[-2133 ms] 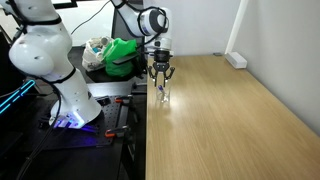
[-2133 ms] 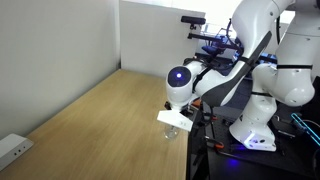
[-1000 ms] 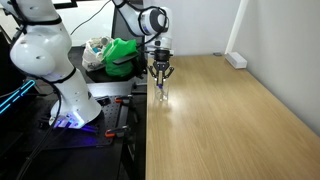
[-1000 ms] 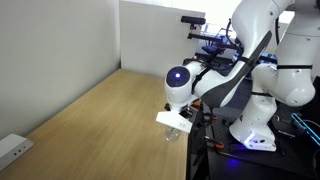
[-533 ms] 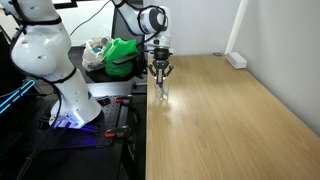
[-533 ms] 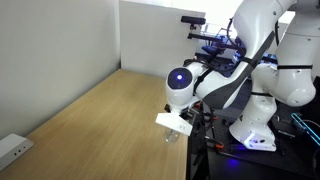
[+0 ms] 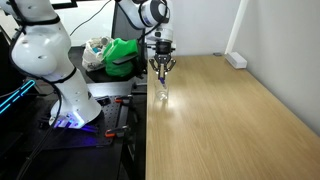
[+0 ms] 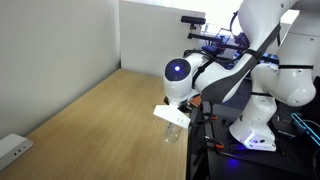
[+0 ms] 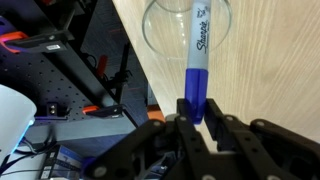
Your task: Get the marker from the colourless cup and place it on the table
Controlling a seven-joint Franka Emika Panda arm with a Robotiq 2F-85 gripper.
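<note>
The gripper is pinched on the blue end of the marker; the marker's far end lies within the rim of the colourless cup. The cup stands just beside the near edge of the table. Bare wood extends from the cup toward the opposite side.

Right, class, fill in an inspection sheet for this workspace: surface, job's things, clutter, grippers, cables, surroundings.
Surface: table, light wood grain.
Job's things: blue marker gripped at one end, its other end at the mouth of the colourless cup, which stands upright near the table edge.
Clutter: green bag beside the table; white box at the table's far edge.
Grippers: tool shut on the marker.
Cables: black cables along the robot arm.
Surroundings: white wall.
</note>
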